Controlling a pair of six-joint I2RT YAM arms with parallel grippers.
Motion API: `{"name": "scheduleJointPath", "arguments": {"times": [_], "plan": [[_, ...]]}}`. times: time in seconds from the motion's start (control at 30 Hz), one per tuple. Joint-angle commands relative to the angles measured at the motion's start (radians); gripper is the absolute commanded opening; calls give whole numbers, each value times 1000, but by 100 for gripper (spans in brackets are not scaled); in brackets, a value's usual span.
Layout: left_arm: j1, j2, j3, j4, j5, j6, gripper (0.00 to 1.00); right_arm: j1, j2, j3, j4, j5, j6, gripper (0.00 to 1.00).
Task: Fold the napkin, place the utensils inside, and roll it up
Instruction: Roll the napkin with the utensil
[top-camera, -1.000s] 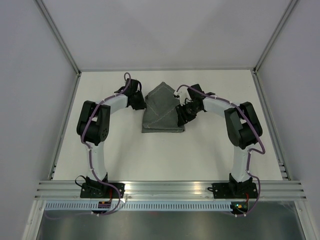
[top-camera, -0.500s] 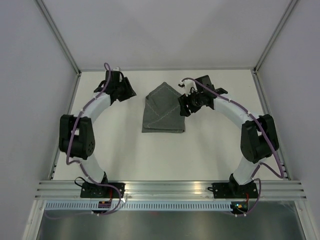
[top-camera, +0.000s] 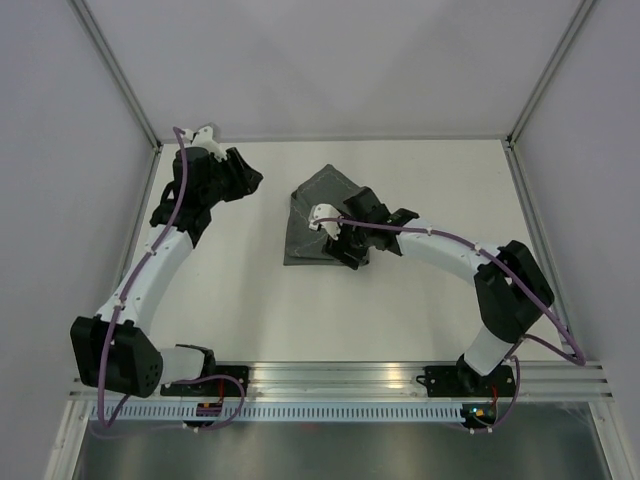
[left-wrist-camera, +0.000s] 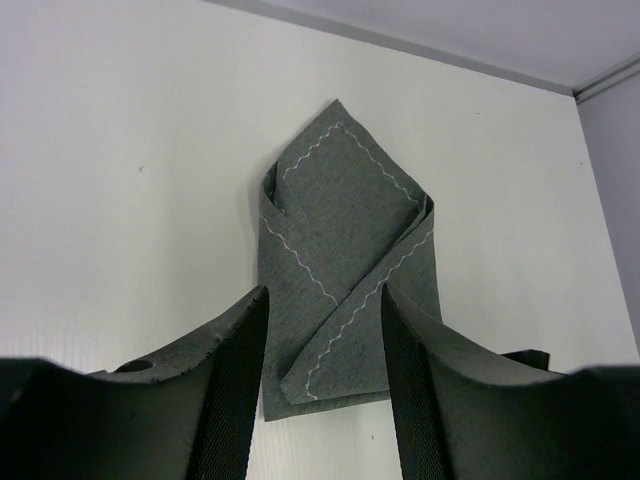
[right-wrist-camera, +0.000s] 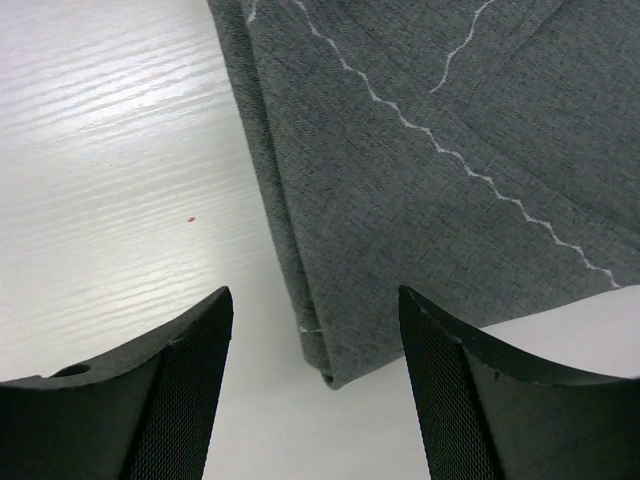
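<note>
Napkin: the napkin (top-camera: 318, 212) lies flat on the table (top-camera: 420, 310), centre-far between the arms. It is folded into a pocket with a pointed far end and a straight near edge.
Fold state: two side flaps cross over the middle, and the hem stitching (left-wrist-camera: 300, 262) runs diagonally down each one. The outline matches that of one second ago, so the fold has held since release.
Utensils: the utensils are not visible in any view. Whether they sit inside the pocket cannot be determined.
Right gripper: the right gripper (top-camera: 345, 245) stood off to the napkin's right half a second ago. It has now moved over the near-right corner. Its fingers are spread wide with nothing between them, and the folded corner lies below the gap in the right wrist view. Contact with the cloth cannot be confirmed.
Left gripper: the left gripper (top-camera: 245, 180) was at the napkin's left edge one second ago. It has now swung up and away toward the far-left corner, well apart from the cloth. Its fingers are parted and empty, and its camera looks down on the whole fold.
Task meaning: the folding step appears complete. The right arm's position suggests the next move is a grasp at the near corner, probably to adjust the fold or start the roll.
</note>
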Motion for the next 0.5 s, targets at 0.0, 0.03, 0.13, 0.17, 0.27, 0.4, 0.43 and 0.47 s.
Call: {"name": "scheduleJointPath", "arguments": {"times": [0.0,0.03,0.13,0.17,0.27,0.4,0.43,0.47], "plan": [[-1,-74,-2,46,43,71,55,0,39,-18,127,61,-87,73],[-2,-78,0,42,42,81,55,0,64,-13,133,61,-97,73],[-2,-89,14,14,32,94,55,12,107,-1,148,61,-107,73],[-2,-92,7,14,35,93,55,14,114,1,156,61,-111,72],[-13,-98,-8,17,48,88,55,23,130,-4,173,58,-128,72],[-27,-98,-26,25,43,90,55,38,139,-2,176,64,-139,72],[-27,-97,-31,31,42,90,55,41,141,-5,177,60,-140,72],[-31,-95,-40,34,42,88,55,44,141,-8,182,58,-140,72]]}}
